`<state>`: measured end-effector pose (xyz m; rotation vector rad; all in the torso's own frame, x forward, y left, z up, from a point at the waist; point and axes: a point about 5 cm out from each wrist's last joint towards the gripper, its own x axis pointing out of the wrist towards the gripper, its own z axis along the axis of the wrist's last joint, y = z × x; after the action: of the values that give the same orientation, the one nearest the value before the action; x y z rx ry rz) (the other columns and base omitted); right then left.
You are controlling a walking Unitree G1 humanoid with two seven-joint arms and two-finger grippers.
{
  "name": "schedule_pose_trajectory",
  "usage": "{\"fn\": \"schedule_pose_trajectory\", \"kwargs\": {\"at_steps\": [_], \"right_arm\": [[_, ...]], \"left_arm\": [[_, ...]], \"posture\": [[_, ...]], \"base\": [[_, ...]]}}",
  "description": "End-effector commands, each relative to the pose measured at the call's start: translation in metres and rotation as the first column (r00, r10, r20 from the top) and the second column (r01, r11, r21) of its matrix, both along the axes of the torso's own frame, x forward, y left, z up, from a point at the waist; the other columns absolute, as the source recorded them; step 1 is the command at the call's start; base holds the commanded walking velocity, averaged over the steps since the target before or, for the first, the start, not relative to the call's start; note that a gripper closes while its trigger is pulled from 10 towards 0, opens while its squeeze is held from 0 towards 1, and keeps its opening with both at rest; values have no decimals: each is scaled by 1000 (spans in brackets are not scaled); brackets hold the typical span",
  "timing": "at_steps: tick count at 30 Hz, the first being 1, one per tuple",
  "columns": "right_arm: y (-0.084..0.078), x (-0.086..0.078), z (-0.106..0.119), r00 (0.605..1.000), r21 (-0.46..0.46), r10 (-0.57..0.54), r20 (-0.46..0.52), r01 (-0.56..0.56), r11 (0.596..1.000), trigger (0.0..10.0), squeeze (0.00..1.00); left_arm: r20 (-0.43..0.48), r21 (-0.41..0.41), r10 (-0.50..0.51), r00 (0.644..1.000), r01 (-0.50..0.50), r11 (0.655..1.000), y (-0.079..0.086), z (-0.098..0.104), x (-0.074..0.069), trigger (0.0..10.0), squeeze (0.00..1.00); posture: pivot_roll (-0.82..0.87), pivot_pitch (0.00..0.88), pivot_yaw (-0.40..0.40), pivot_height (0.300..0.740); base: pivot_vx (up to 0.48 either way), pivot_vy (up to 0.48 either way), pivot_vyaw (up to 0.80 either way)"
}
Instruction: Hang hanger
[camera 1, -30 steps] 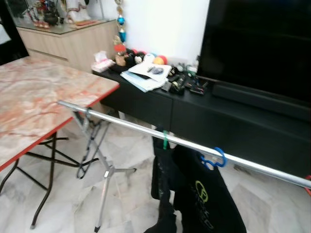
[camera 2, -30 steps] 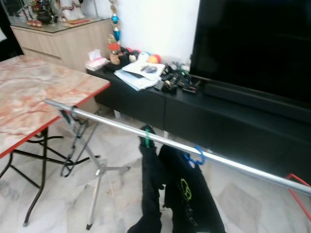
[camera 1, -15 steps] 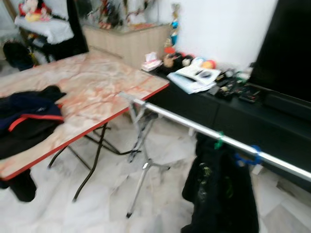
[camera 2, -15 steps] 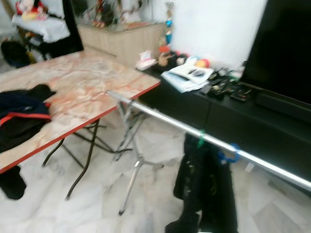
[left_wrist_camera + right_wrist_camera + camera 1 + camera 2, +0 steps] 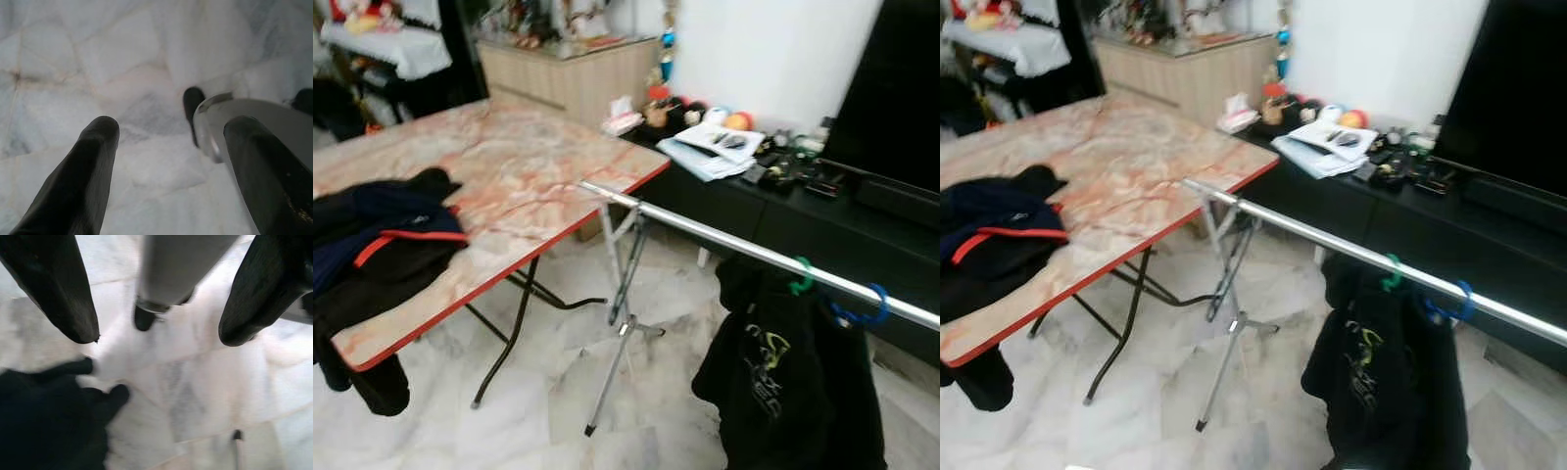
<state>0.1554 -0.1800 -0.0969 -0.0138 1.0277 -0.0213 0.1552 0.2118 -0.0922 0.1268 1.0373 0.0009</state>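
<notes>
Hangers: green hanger hook (image 5: 800, 277) and blue hanger hook (image 5: 863, 311) sit on the silver rail (image 5: 724, 243) at right, side by side, black garment (image 5: 783, 382) with a yellow-green logo hanging below them. Rail stands on a folding tripod stand (image 5: 617, 333) on pale marble floor (image 5: 538, 421). Marble-top folding table (image 5: 499, 176) at left, touching or just beside the rail's far end; dark jacket with red trim (image 5: 372, 255) lies on its near-left part, draping over the edge. Black TV console (image 5: 773, 211) at far right with papers and clutter. Left gripper (image 5: 166, 161) fingers apart, empty, pointing at floor. Right gripper (image 5: 156, 313) fingers apart, empty, above floor and dark cloth (image 5: 49, 426).
</notes>
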Motion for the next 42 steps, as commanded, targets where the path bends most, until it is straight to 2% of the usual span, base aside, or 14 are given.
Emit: {"fn": "schedule_pose_trajectory", "kwargs": {"at_steps": [1,8,17,22,32,42], "right_arm": [[-5,-2,0,1000,-12,-4,-6,4,1000,10000,0],[-4,-2,0,1000,-13,13,-3,-13,1000,10000,0],[-4,-3,0,1000,-1,-6,4,6,1000,10000,0],[-4,-3,0,1000,6,-22,13,22,1000,10000,0],[-4,-2,0,1000,5,-9,9,9,1000,10000,0],[-5,-1,0,1000,4,-8,8,8,1000,10000,0]], "left_arm": [[-27,7,-3,1000,4,1000,1,-2,-5,10000,0],[-26,7,-11,1000,11,1000,2,-1,-3,10000,0],[-28,6,-11,1000,12,1000,2,-1,-3,10000,0],[-43,6,-9,999,9,1000,3,-4,-13,10000,0],[-54,7,1,999,0,1000,7,-7,-22,10000,0],[-50,3,8,999,-8,1000,6,-7,-22,10000,0]], "posture": [[-31,20,22,740],[-28,10,25,740],[-23,3,22,740],[-22,12,21,740],[-18,21,19,740],[-19,25,13,740]], "base": [[0,270,0],[0,271,0],[0,323,487],[0,355,0],[0,354,0],[0,356,0]]}}
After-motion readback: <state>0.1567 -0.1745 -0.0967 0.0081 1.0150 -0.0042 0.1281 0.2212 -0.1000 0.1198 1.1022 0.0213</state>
